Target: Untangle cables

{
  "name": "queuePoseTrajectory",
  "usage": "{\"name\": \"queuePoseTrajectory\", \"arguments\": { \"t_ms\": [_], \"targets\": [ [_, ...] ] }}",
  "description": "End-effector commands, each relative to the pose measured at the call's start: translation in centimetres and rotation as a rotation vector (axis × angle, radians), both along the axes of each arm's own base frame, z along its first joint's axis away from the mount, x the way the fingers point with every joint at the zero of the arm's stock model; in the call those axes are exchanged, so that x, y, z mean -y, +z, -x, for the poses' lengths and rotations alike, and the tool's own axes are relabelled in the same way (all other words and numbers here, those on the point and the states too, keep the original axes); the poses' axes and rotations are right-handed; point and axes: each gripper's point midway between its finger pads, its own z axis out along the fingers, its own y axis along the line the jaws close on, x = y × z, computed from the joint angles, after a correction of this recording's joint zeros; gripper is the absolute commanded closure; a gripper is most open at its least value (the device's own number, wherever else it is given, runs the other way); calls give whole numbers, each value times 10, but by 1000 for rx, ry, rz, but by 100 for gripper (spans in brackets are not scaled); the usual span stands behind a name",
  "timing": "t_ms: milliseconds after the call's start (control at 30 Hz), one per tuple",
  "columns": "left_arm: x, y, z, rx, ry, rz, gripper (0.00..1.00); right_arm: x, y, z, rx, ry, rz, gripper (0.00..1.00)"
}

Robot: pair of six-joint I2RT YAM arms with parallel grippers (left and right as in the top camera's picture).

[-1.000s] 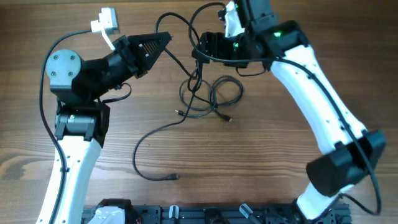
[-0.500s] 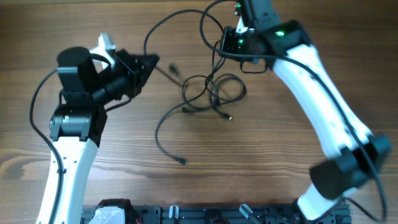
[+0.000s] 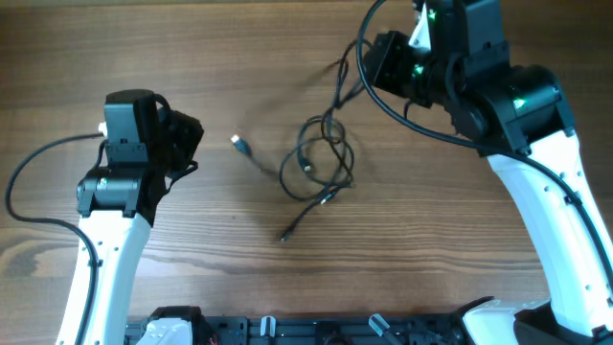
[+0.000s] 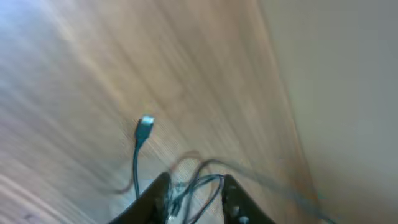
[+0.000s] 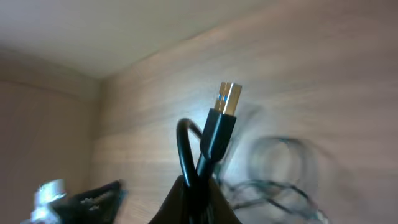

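- Holding my left gripper (image 3: 180, 144) well to the left of the cables (image 3: 318, 161), I have its fingers (image 4: 158, 198) parted a moderate way, and nothing is caught between them.
- In my left wrist view the cables (image 4: 198, 180) show through that gap, lying further off on the table (image 3: 211, 57), apart from the fingers.
- Just left of the cables, a loose plug (image 3: 238, 144) with a pale metal tip hangs in the air above the wood. Its thin cord runs right into the loops, and the same plug (image 4: 145, 124) is sharp in the left wrist view.
- The cables themselves are a small knot of overlapping black loops near the middle of the table.
- Below the cables and a little left of them, a second cord end (image 3: 284, 235) trails out and rests on the wood.
- Above and to the right of the cables, my right gripper (image 3: 381, 69) is raised and clamped on one black cord. A blurred strand drops from it down to the loops.
- My right wrist view shows the right gripper (image 5: 198, 186) pinched tight around that cord. A gold-tipped plug (image 5: 227, 98) stands up just past the fingertips, and the cord bends in a short loop beside it. The cables (image 5: 280, 171) are a blur beyond.
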Motion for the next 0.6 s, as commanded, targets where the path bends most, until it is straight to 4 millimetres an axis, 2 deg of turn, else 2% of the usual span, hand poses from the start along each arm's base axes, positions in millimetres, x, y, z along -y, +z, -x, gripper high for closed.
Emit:
{"name": "queuePoseTrajectory", "arguments": {
  "t_ms": [0,33,67,167,233,267,300,367,467,533,567],
  "targets": [
    [47,19,-5,116,-331,57,54,-57,48,19,161,379,-194,96],
    [67,33,-4,190,-462,93,48,-69,67,27,218,466,-258,93],
    [75,40,-3,225,-519,112,45,-70,71,26,225,467,-275,92],
    [99,60,5,324,-681,175,43,-69,66,27,191,458,-276,93],
    [117,80,12,406,-786,230,39,-69,64,28,167,449,-289,84],
    [126,87,16,440,-834,248,33,-70,65,29,157,452,-300,77],
    [132,93,18,462,-864,260,29,-72,66,32,157,468,-308,76],
    [148,109,26,498,-920,330,27,-72,66,33,153,471,-310,78],
    [157,121,23,539,-921,346,28,-74,66,37,146,495,-319,94],
    [156,118,20,529,-905,340,37,-73,62,37,172,516,-279,95],
    [155,115,18,520,-892,335,39,-70,56,35,192,513,-231,91]
  ]
}}
